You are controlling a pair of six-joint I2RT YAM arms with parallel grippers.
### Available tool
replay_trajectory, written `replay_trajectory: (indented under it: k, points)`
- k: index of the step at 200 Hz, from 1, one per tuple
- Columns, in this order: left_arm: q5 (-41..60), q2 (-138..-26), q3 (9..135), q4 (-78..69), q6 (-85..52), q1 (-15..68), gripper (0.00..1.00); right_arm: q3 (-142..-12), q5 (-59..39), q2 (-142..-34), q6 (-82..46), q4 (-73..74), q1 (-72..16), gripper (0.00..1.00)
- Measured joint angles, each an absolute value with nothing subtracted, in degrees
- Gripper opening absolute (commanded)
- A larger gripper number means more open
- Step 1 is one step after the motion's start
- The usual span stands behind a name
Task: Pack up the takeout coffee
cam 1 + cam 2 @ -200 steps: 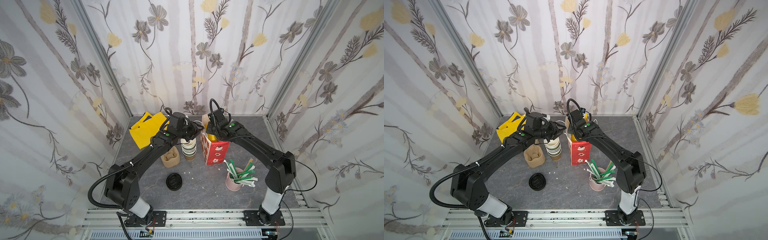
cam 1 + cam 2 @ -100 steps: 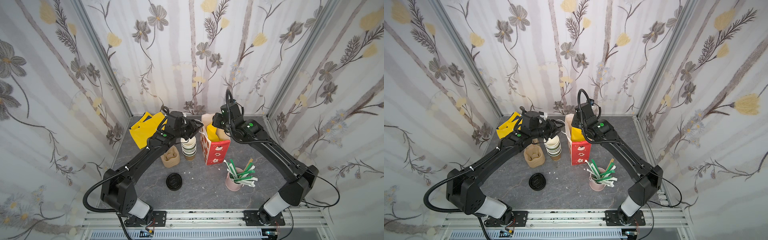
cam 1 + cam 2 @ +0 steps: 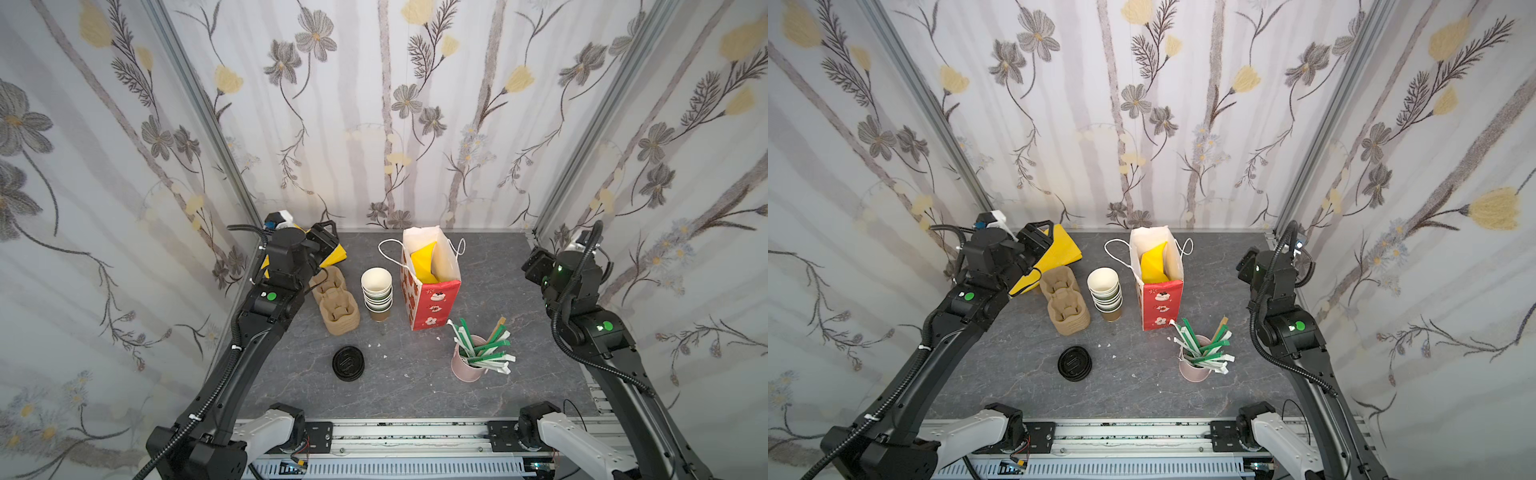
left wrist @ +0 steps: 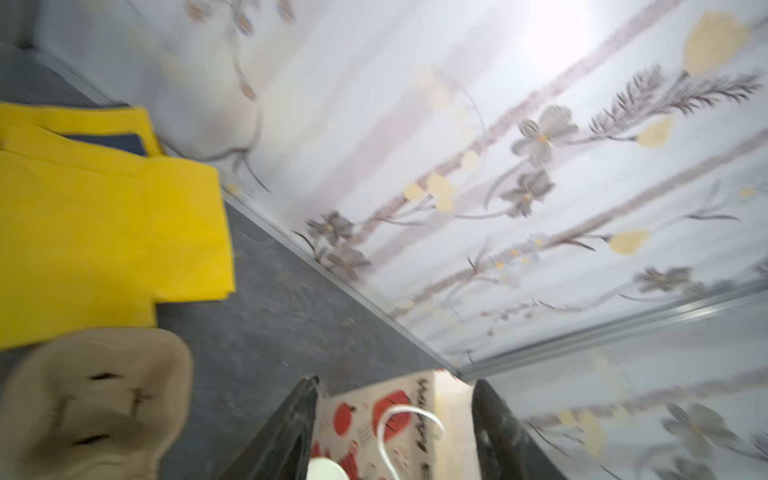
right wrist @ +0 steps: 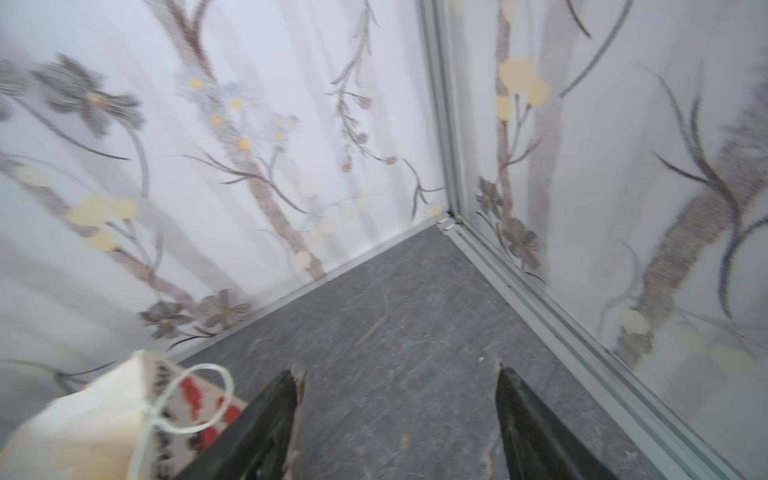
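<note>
left end effector [image 4: 395, 380]: withdrawn, opened | right end effector [image 5: 400, 370]: withdrawn, opened

Both top views look steeply down from high above the front rail [image 3: 411, 434] toward the back wall [image 3: 395, 124]. The whole table [image 3: 415, 386] fits in frame, with the bag [image 3: 430, 291] [image 3: 1156, 291] near frame centre. The left wrist view looks low and close across the table, showing the bag [image 4: 395, 419] and the carrier [image 4: 91, 399]. The right wrist view faces the back right corner and shares the bag [image 5: 104, 415].
</note>
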State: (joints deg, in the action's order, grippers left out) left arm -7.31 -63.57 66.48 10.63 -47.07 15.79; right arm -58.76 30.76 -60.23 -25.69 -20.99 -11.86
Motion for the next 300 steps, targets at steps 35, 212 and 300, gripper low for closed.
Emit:
replay_trajectory:
  k: [35, 212, 300]
  points:
    - [-20.9, -60.0, 56.4, 11.4, -37.9, 9.6, 0.63, -36.0, 28.9, -56.4, -25.0, -5.9, -2.1, 0.80]
    - [-14.7, -70.3, 18.0, -40.0, -13.4, -4.0, 0.93, -6.1, 5.0, -79.4, -10.5, 69.7, 4.6, 0.88]
    - [-3.0, -85.7, 14.5, -63.9, -8.8, -2.6, 0.99, -2.7, 0.3, -86.6, -9.2, 88.1, 5.0, 0.98]
